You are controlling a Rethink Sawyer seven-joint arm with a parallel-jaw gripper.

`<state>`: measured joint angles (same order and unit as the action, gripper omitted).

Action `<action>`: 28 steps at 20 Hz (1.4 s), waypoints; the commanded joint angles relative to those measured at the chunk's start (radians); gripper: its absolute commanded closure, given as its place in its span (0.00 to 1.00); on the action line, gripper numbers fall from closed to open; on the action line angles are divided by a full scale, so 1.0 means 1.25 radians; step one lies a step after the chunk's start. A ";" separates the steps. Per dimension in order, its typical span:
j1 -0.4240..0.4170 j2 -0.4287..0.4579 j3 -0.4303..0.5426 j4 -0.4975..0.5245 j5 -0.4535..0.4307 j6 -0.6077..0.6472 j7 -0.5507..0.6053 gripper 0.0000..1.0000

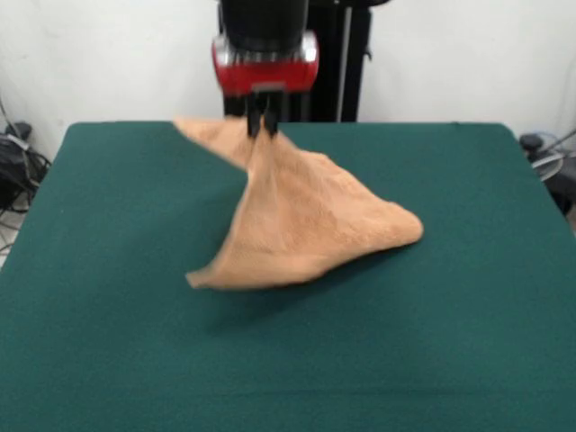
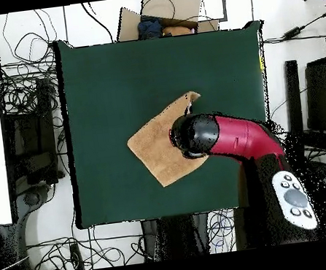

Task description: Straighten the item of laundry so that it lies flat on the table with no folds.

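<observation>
The orange-tan towel [image 1: 306, 220] hangs lifted from the dark green table [image 1: 108, 342], draped in a tent shape. Its upper edge is pinched between the black fingers of my gripper [image 1: 262, 126], which is shut on it above the middle of the table. One corner [image 1: 193, 281] trails toward the front left and another bulges at the right [image 1: 409, 229]; both look raised off the felt. From overhead, the towel [image 2: 156, 145] spreads left of the red arm [image 2: 240, 137], whose black head [image 2: 194, 135] covers the gripper and part of the cloth.
Cables and equipment [image 2: 27, 113] crowd the floor left of the table in the overhead view. A cardboard box [image 2: 162, 16] sits beyond the top edge, and a grey button panel on the robot's arm is at lower right. Green felt [image 2: 114, 73] surrounds the towel.
</observation>
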<state>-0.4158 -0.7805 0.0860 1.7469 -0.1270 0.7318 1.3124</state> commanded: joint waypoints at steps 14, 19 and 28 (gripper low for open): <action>-0.009 -0.156 0.031 0.097 0.029 0.121 0.063 1.00; 0.048 -0.231 0.004 0.128 0.046 0.169 0.123 1.00; 0.241 -0.427 -0.096 -0.024 0.026 0.573 0.330 1.00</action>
<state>-0.1682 -1.1855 0.0199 1.7376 -0.1145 1.2458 1.3555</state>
